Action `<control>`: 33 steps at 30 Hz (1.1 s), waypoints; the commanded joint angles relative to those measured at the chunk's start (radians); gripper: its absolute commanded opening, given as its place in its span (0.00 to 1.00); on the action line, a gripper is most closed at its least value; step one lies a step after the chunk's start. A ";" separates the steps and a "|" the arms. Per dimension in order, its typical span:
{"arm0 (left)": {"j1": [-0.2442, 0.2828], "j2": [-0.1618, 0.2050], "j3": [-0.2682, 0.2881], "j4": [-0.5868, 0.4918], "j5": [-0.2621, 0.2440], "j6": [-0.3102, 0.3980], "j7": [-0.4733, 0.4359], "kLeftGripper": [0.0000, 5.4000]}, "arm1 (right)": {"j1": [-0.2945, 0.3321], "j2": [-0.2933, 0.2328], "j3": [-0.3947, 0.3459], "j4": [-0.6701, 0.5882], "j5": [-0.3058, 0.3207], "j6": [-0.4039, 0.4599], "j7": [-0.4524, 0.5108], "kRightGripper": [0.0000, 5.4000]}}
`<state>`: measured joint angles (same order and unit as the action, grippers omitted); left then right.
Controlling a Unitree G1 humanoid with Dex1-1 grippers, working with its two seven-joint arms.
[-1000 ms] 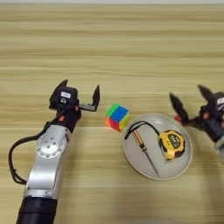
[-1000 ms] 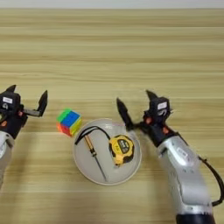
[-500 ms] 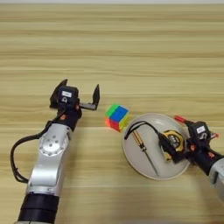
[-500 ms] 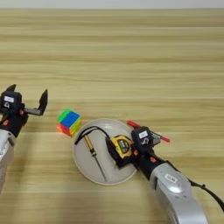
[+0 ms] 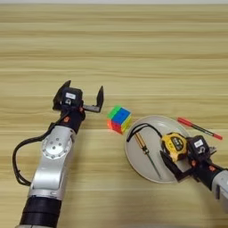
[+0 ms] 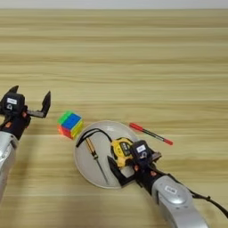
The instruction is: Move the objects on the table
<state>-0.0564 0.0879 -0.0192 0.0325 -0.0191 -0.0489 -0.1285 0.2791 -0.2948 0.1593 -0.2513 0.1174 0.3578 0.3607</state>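
Note:
The multicoloured puzzle cube (image 5: 119,119) sits on the table just left of the round plate (image 5: 137,164). On the plate lie the yellow-black tape measure (image 5: 174,145) with its black strap and the thin amber-handled screwdriver (image 5: 147,153). A red pen (image 5: 199,128) lies on the wood right of the plate. My right gripper (image 6: 133,157) is open at the plate's near right edge, right up against the tape measure. One of its fingers (image 6: 115,169) reaches over the plate in front of the tape measure. My left gripper (image 5: 82,93) stands open left of the cube, apart from it.
The light-wood table (image 5: 133,53) stretches wide behind the things. A black cable (image 5: 18,156) loops beside my left forearm.
My right gripper has come in from the far right and dropped to the plate's right edge beside the tape measure, uncovering the red pen. The left arm has stayed still.

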 commanded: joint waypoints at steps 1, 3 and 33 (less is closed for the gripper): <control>-0.010 -0.009 -0.010 0.010 0.014 -0.005 0.011 1.00 | -0.023 0.000 0.013 0.076 -0.032 -0.009 -0.003 1.00; -0.010 -0.010 -0.011 0.011 0.015 -0.006 0.013 1.00 | -0.033 0.004 0.015 0.093 -0.037 -0.016 -0.004 1.00; -0.012 -0.024 -0.018 0.023 0.027 -0.024 0.027 1.00 | -0.146 0.062 0.023 0.293 -0.079 -0.085 -0.004 0.80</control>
<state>-0.0571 0.0670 -0.0332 0.0504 -0.0032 -0.0653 -0.1087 0.1367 -0.2299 0.1853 0.0217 0.0440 0.2656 0.3560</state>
